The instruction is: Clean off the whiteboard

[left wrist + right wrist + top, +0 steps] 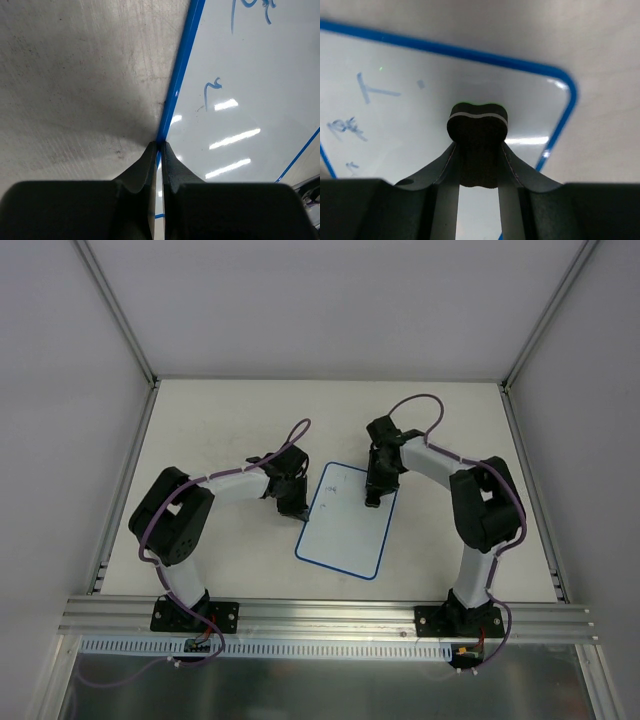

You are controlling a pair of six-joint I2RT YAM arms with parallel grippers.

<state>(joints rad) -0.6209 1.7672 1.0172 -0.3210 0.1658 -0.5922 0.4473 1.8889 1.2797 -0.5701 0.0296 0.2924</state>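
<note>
We see the whiteboard (345, 532) lying flat on the table (220, 430), near the middle and between the two arms. It is turned a little, so its far end leans to the right. A thin blue rim runs around it, and its corners are rounded.

The left gripper (297, 512) is at the board's left edge. In the left wrist view, the left gripper (160, 148) has its jaws pressed together, with the blue rim of the whiteboard pinched between them. The tips meet right at the blue rim of the whiteboard (250, 100), where the board borders the bare table.

The right gripper (373, 498) is over the far right part of the board. In the right wrist view, the right gripper (479, 146) is partly closed around a small dark eraser (477, 125) with a pale stripe near its far end. The eraser sticks out beyond the fingertips and lies over the white face of the whiteboard (420, 65), close to the rounded far right corner. We cannot tell whether it touches the surface.

Blue handwritten marks (375, 90) show on the board to the left of the eraser. More marks (212, 89) show in the left wrist view, well inside the rim.
</note>
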